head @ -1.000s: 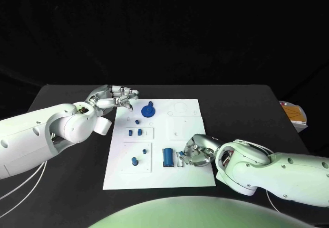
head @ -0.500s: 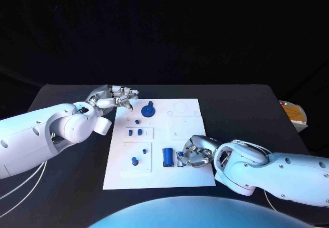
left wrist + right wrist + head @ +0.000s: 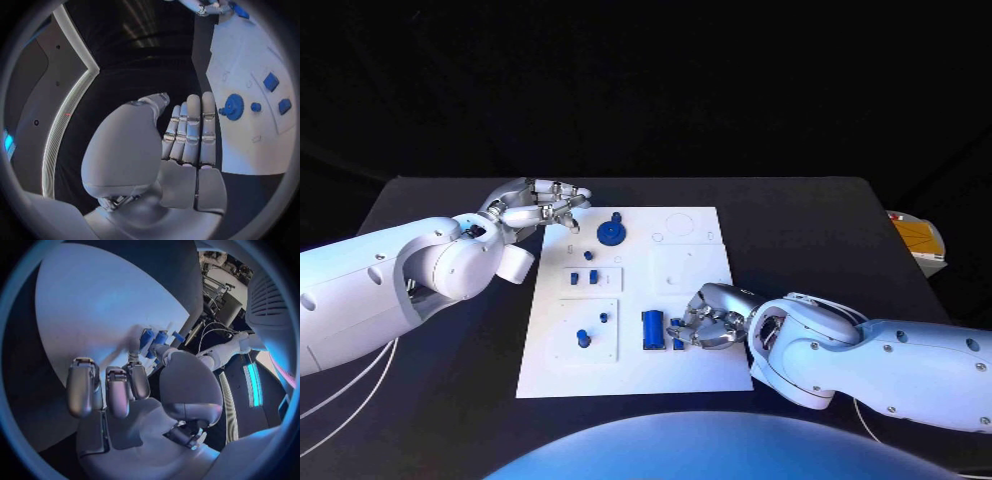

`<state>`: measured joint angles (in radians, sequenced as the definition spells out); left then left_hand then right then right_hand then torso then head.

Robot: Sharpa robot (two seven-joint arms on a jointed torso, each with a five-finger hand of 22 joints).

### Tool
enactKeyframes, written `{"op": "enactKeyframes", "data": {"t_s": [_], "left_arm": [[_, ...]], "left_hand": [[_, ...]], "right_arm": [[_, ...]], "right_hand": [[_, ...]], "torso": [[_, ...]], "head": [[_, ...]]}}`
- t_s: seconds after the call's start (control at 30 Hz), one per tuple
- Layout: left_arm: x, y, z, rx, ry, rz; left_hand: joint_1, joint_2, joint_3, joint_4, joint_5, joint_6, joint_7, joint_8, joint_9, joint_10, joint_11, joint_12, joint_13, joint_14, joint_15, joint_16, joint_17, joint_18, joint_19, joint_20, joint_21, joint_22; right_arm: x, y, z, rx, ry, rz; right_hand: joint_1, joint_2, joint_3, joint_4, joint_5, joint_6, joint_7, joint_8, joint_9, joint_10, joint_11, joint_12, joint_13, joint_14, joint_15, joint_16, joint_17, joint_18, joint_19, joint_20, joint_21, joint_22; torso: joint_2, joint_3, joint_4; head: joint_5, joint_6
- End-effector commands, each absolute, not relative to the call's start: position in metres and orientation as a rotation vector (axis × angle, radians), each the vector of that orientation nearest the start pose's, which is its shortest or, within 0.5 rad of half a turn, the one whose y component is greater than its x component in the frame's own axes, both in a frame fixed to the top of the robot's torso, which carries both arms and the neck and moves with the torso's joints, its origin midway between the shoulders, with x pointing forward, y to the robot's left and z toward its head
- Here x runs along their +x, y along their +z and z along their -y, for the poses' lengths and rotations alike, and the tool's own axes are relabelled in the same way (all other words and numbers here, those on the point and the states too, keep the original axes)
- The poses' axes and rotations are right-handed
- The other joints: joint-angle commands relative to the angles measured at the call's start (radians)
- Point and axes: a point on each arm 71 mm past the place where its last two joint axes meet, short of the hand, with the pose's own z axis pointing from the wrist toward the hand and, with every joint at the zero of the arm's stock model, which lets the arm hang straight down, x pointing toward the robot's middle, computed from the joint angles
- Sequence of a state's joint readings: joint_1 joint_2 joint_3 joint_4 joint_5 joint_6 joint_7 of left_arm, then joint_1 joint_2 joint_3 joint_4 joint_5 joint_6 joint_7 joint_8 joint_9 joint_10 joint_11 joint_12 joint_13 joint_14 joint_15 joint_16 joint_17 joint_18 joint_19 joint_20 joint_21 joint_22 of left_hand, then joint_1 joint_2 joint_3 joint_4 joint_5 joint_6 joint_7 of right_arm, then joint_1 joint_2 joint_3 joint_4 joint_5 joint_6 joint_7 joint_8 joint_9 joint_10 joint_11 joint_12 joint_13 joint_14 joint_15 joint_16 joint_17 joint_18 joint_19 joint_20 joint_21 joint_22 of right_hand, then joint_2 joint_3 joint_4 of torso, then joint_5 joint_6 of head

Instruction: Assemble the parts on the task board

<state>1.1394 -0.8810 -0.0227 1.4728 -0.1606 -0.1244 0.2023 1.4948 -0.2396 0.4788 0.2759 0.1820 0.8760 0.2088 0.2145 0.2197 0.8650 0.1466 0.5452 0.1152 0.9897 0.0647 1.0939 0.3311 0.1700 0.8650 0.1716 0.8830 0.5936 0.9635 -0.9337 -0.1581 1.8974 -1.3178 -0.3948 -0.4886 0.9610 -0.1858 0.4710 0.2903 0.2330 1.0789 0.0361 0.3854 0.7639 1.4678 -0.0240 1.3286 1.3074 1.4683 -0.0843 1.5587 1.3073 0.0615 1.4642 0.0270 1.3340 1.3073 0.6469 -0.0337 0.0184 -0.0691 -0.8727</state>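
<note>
My right robot hand [image 3: 708, 320] pinches a small blue piece [image 3: 678, 329] beside the blue cylinder [image 3: 652, 329]; left robot hand [image 3: 538, 207] empty, fingers loosely apart. I'd seat it slowly, keeping it square to the board [image 3: 689, 260].

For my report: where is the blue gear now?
In the head view the blue gear stands at the task board's far left part, just right of the left robot hand, not touching it.

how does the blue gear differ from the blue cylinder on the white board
The round toothed blue gear sits at the far end of the white task board, close to the left hand. The plain blue cylinder is elongated and sits at the near end, beside the right hand. Both are blue.
</note>
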Motion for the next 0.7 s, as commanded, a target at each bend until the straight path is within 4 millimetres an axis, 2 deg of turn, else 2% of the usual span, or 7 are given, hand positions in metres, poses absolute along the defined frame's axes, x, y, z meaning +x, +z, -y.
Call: {"op": "enactKeyframes", "data": {"t_s": [0.03,0.17,0.4,0.63,0.7], "left_arm": [[0.482,-0.2142,-0.2288,-1.061,-1.488,-1.727],[0.4821,-0.2143,-0.2287,-1.061,-1.488,-1.728],[0.4822,-0.2145,-0.2289,-1.062,-1.486,-1.73],[0.4823,-0.2147,-0.2298,-1.064,-1.484,-1.729],[0.4824,-0.2147,-0.2302,-1.064,-1.482,-1.729]], "left_hand": [[-0.004,0.007,-0.005,0.001,-0.003,-0.008,0.0,-0.003,0.002,-0.007,-0.002,0.006,-0.001,0.001,0.007,-0.007,0.002,0.014,0.006,-0.002,-0.003,-0.001],[-0.004,0.007,-0.005,0.001,-0.003,-0.008,0.0,-0.003,0.002,-0.007,-0.002,0.006,-0.001,0.001,0.007,-0.007,0.002,0.014,0.006,-0.002,-0.003,-0.001],[-0.005,0.007,-0.005,0.002,-0.003,-0.008,0.0,-0.003,0.002,-0.007,-0.002,0.006,-0.001,0.001,0.008,-0.007,0.002,0.014,0.007,-0.002,-0.004,-0.001],[-0.005,0.007,-0.005,0.002,-0.003,-0.008,0.0,-0.003,0.002,-0.007,-0.002,0.006,-0.001,0.001,0.008,-0.007,0.002,0.014,0.007,-0.002,-0.004,-0.001],[-0.005,0.007,-0.005,0.002,-0.003,-0.008,0.0,-0.003,0.002,-0.007,-0.002,0.006,-0.001,0.001,0.008,-0.007,0.002,0.014,0.007,-0.002,-0.004,-0.001]], "right_arm": [[0.3351,-0.291,0.161,0.17,0.646,-2.138],[0.3354,-0.2909,0.161,0.173,0.648,-2.134],[0.3353,-0.2901,0.1635,0.175,0.651,-2.125],[0.3325,-0.2865,0.1687,0.168,0.677,-2.11],[0.3314,-0.2847,0.1702,0.154,0.683,-2.099]], "right_hand": [[-0.017,-0.001,-0.027,0.001,-0.011,-0.003,0.003,-0.004,-0.003,0.02,-0.008,0.003,0.113,0.098,-0.006,0.005,0.242,-0.018,0.041,-0.007,-0.001,0.205],[-0.032,0.004,-0.06,0.003,-0.039,-0.003,0.002,-0.004,-0.005,0.02,-0.008,0.001,0.113,0.098,-0.006,0.005,0.243,-0.018,0.041,-0.008,-0.003,0.205],[-0.029,0.007,-0.067,0.0,-0.042,-0.004,0.002,-0.004,-0.006,0.019,-0.009,0.0,0.112,0.098,-0.006,0.005,0.242,-0.017,0.04,-0.008,-0.004,0.205],[0.03,0.005,-0.087,-0.005,-0.04,-0.006,0.002,-0.004,-0.008,0.02,-0.009,0.002,0.114,0.099,-0.007,0.006,0.245,-0.018,0.041,-0.008,0.0,0.206],[0.043,0.001,-0.098,-0.004,-0.053,-0.006,0.002,-0.003,-0.009,0.02,-0.009,0.002,0.114,0.099,-0.007,0.006,0.245,-0.018,0.042,-0.008,0.001,0.206]], "torso": [[0.0,-0.0005,-0.0005],[0.0,-0.0001,-0.0002],[0.0,0.0005,-0.0006],[-0.001,0.0017,-0.0022],[-0.001,0.0019,-0.0029]], "head": [[0.001,0.0],[0.001,0.0],[0.002,0.0],[0.005,0.0],[0.006,0.0]]}}
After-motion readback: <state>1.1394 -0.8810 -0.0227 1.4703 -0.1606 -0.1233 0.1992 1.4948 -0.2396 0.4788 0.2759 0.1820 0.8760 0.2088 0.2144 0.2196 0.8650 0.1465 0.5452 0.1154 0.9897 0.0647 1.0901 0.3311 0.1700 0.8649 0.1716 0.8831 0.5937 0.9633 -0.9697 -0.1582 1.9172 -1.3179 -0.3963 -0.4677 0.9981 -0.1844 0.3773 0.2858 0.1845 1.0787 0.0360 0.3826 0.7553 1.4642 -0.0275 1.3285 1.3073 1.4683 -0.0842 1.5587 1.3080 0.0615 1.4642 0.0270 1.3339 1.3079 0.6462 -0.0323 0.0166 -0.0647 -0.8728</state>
